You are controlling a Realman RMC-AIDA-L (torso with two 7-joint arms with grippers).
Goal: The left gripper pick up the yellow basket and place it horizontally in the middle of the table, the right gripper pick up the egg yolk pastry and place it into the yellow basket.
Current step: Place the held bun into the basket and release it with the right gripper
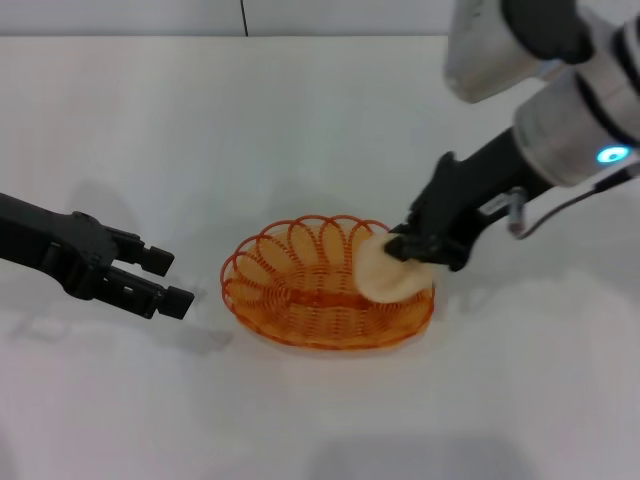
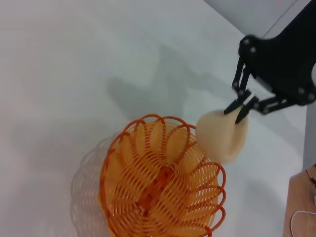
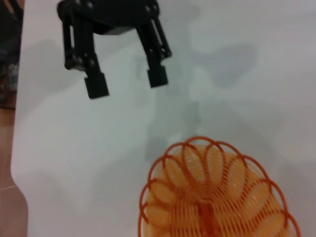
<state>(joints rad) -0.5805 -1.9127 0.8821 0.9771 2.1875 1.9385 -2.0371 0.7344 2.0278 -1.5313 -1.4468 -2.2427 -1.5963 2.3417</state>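
Note:
The yellow basket [image 1: 300, 290] lies flat in the middle of the white table [image 1: 300, 120], long side across my view. My right gripper [image 1: 405, 250] is shut on the egg yolk pastry [image 1: 385, 275], a pale round bun hanging over the basket's right rim. In the left wrist view the right gripper [image 2: 240, 111] pinches the pastry [image 2: 219, 136] by its top edge, just beside the basket [image 2: 160, 190]. My left gripper [image 1: 170, 281] hovers open to the left of the basket, apart from it and holding nothing. It shows in the right wrist view as the left gripper [image 3: 126, 84], beyond the basket [image 3: 212, 197].
A bare white tabletop surrounds the basket. The table's far edge meets a grey wall [image 1: 150, 15] at the back. A brown floor strip [image 2: 301, 207] shows past the table's edge in the left wrist view.

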